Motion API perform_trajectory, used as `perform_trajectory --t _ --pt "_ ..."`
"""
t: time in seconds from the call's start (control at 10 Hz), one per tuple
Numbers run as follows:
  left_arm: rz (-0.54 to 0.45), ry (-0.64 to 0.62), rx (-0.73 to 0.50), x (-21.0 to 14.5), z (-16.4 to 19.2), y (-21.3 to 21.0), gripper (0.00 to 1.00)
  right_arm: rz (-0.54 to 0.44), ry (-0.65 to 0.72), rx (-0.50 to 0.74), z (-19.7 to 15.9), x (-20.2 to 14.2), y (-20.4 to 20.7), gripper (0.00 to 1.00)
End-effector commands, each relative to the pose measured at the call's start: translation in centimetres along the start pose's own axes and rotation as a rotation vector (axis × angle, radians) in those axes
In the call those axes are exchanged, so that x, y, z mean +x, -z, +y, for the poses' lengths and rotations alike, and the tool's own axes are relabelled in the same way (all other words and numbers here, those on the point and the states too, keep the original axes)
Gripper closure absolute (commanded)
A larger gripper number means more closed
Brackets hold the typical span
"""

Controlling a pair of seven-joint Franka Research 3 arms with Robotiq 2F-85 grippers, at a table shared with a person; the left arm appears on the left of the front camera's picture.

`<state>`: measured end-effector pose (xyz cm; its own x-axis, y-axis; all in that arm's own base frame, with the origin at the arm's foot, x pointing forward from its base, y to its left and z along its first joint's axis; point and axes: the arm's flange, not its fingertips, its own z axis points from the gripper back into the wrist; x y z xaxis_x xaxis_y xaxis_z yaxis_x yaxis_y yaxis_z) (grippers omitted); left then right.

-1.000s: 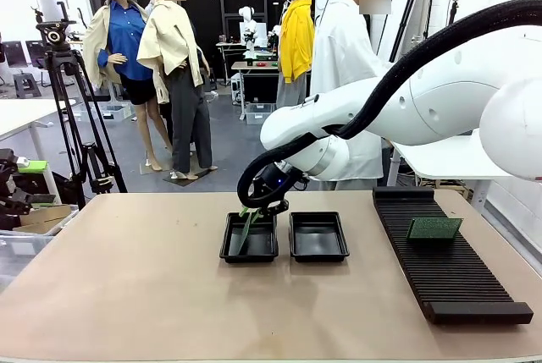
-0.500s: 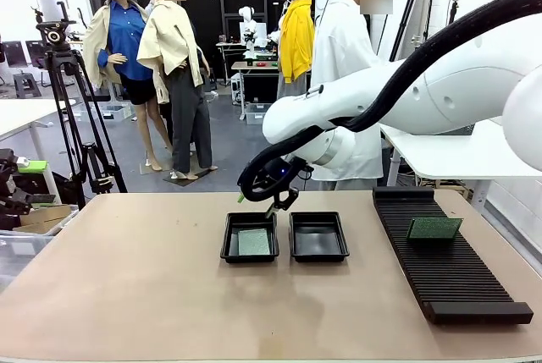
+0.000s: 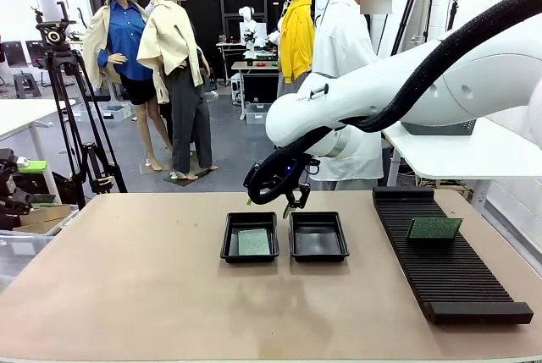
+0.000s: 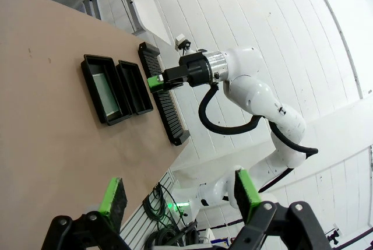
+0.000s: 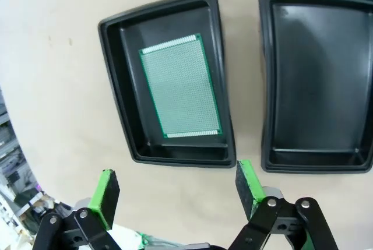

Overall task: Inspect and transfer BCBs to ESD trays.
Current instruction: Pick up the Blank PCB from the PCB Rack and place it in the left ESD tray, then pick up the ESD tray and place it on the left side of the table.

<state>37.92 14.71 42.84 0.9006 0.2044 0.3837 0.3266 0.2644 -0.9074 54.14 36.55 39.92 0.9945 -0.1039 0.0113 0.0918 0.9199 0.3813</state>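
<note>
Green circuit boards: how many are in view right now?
2. One circuit board lies flat in the left tray; a second board rests on the slotted rack at the right. The right tray holds none, and nothing seems hidden.

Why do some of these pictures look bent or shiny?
Front view: even room light, sharp, lines straight. Left wrist view: rolled sideways, the wall seams bowing from the wide lens. Right wrist view: soft glare on the empty tray, while the board looks crisp.
</note>
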Motion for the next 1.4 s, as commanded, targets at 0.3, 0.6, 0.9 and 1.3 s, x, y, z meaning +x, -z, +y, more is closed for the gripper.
perform_trajectory --t 0.3,0.6,0.9,1.3 --pt "-0.008 -0.01 -0.001 -0.05 -0.22 -0.11 0.02 -0.011 0.005 0.024 0.01 0.21 -0.12 0.0" --pt "-0.008 -0.01 -0.001 -0.05 -0.22 -0.11 0.02 -0.011 0.005 0.024 0.01 0.21 -0.12 0.0" --pt "-0.008 -0.01 -0.001 -0.05 -0.22 -0.11 0.02 -0.011 0.005 0.024 0.01 0.21 -0.12 0.0" --pt "-0.008 -0.01 -0.001 -0.05 -0.22 -0.11 0.02 -0.011 0.005 0.024 0.01 0.21 -0.12 0.0"
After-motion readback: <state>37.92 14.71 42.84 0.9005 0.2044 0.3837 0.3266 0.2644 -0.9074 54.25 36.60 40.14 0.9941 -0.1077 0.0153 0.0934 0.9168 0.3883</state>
